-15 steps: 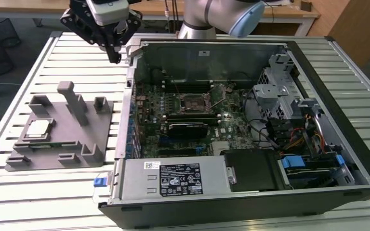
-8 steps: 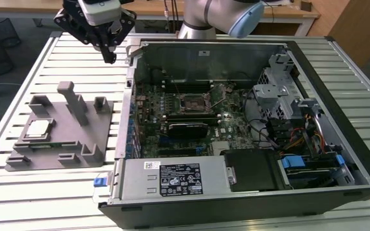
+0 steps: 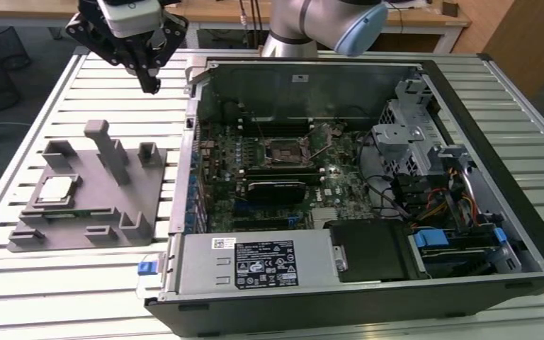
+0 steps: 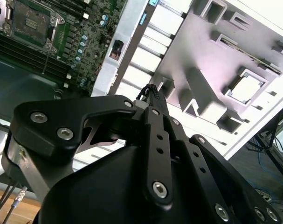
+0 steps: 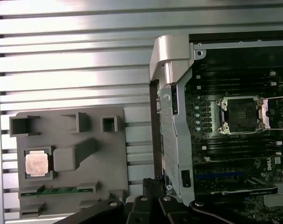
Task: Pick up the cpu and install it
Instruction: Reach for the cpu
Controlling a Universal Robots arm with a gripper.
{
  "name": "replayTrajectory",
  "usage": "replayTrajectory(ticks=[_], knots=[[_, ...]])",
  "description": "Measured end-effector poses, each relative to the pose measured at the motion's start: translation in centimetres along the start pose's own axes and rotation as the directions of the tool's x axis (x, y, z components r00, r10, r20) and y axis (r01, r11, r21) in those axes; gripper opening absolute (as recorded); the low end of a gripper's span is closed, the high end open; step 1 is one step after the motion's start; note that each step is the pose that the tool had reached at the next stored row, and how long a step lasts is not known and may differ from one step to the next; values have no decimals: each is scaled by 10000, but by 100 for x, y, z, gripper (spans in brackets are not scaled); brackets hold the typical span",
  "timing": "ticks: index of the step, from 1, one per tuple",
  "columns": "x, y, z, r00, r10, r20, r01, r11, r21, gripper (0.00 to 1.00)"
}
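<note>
The gripper (image 3: 149,86) hangs above the slatted table (image 3: 64,283), outside the open computer case (image 3: 537,212), near that case's far corner on the exterior view's left. Its two black fingers meet at a single tip, clenched on nothing; in both wrist views (image 4: 152,89) (image 5: 153,184) the tips press together with no part between them.

On the exterior view, the cpu (image 3: 57,189) lies at about 7 o'clock from the fingertips, well apart from them and lower, down on the table side. It is a small flat square with a pale, dull-shiny metal top and a thin darker edge. In the first wrist view (image 5: 37,164) the top looks pinkish-silver with a tan rim; in the second wrist view (image 4: 246,88) it reads as a light, nearly white square. It sits flat in a square recess of a grey fixture (image 3: 83,219), toward the plate's 9 o'clock side, with upright grey posts and blocks standing around it. A thin green strip (image 5: 52,190) lies in a slot of the fixture just beside the cpu's recess.

The motherboard socket (image 3: 285,150) sits inside the case at about 4 o'clock from the gripper. In the first wrist view (image 5: 238,115) its metal frame stands swung open and the seat is bare.
</note>
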State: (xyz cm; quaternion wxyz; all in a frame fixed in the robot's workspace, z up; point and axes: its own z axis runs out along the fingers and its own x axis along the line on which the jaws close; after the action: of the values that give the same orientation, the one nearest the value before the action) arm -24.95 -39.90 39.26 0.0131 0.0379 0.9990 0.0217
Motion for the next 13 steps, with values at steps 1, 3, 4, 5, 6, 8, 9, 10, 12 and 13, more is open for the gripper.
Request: replayTrajectory(ticks=[1, 3, 4, 5, 6, 8, 9, 10, 12, 13], knots=[[17, -1, 0, 10000, 0, 0, 0, 10000, 0, 11], [49, -3, -1, 10000, 0, -1, 0, 10000, 1, 11], [64, -5, -2, 10000, -1, -1, 1, 10000, 1, 11], [78, -6, -2, 10000, 0, 0, 0, 10000, 1, 11], [91, -7, -2, 10000, -1, 0, 1, 10000, 0, 11], [120, -9, -3, 10000, 0, -1, 0, 10000, 1, 11], [134, -10, -2, 10000, 0, 0, 0, 10000, 0, 11], [146, -11, -3, 10000, 0, 0, 0, 10000, 0, 11], [168, -13, -3, 10000, 1, 0, -1, 10000, 1, 11], [177, -13, -3, 10000, 0, 0, 0, 10000, 0, 11]])
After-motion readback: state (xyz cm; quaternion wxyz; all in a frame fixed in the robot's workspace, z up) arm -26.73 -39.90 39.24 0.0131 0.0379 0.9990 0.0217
